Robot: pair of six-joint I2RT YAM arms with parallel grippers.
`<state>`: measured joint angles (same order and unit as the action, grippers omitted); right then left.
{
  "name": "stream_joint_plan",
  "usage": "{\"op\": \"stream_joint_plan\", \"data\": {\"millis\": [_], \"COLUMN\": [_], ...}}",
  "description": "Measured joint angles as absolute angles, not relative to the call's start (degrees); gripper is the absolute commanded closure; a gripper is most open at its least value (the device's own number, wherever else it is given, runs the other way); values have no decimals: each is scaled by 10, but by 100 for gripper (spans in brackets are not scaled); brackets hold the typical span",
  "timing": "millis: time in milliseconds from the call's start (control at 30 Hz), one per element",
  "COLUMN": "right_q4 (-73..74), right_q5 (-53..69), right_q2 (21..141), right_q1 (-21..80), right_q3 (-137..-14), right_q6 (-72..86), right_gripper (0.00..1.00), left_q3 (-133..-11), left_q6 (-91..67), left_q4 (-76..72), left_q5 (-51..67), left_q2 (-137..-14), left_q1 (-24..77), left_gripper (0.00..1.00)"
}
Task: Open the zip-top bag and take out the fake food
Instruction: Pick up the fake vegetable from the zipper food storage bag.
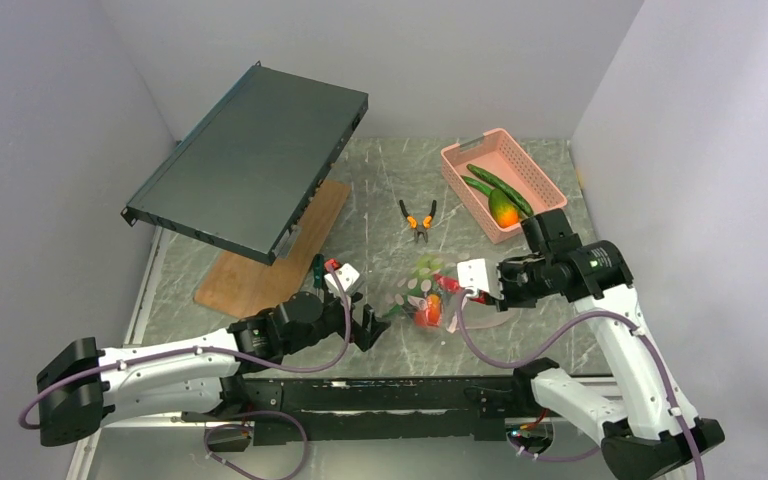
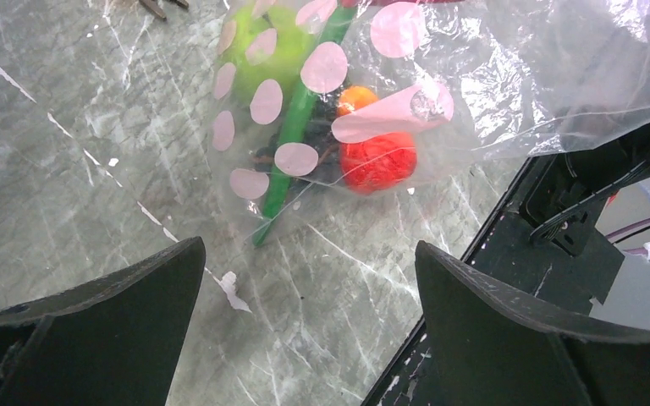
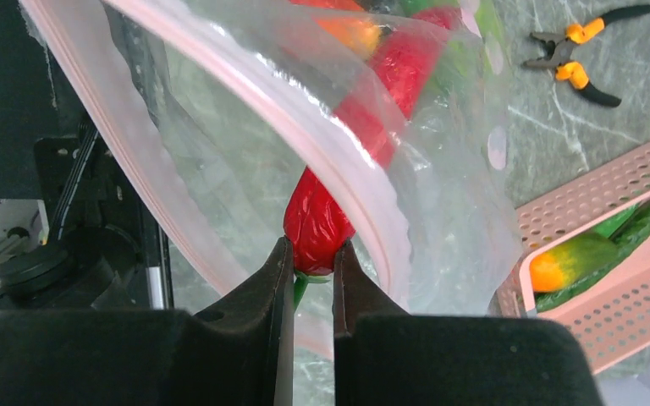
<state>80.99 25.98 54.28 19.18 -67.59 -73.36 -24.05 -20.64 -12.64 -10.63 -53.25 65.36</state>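
Observation:
The clear zip-top bag (image 1: 415,290) with pink dots lies at the front middle of the table, its pink zip strip (image 3: 326,148) open. Inside it, in the left wrist view, are a green apple (image 2: 267,46), a long green piece (image 2: 292,144), a red piece (image 2: 378,161) and a small orange piece (image 2: 355,97). My right gripper (image 3: 313,254) is shut on the stem end of a long red pepper (image 3: 322,216) at the bag's mouth; it also shows in the top view (image 1: 457,285). My left gripper (image 2: 309,288) is open and empty, just short of the bag's closed end (image 1: 360,325).
A pink basket (image 1: 457,160) at the back right holds two green cucumbers (image 1: 495,183) and a mango (image 1: 503,209). Orange-handled pliers (image 1: 419,218) lie behind the bag. A dark flat metal unit (image 1: 250,160) leans over a wooden board (image 1: 260,270) at the left.

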Motion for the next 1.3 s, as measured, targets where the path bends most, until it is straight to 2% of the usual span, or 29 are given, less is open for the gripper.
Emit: {"op": "stream_joint_plan", "data": {"millis": [400,633,900,1100,1167,1233,1300], "right_q4": [847,857,860,864,864,865,865], "right_q5": [245,243,246,248,249,251,252], "right_q2": [480,433,408,387,386,386,386], "right_q1": [161,149,112,103,103,103,102], "right_q3": [-678,-678,-677,-666,-665,-664,-664], "right_q6": [-729,-701,-674,-658,-655,-653,-653], "right_gripper": [100,100,100,100,100,100,100], "left_q3": [-246,-289,-327,-367,-387,-404,-420], "left_q6": [-199,-144,33,163,189,208,220], "left_q4": [-115,-116,-180,-228,-240,-256,-269], "left_q5": [-99,-63,-74,-144,-171,-200,-227], "left_q2": [-546,-580,-621,-709,-741,-769,-791], "left_q1": [653,659,763,845,859,868,873], "left_gripper": [0,0,0,1,7,22,31]}}
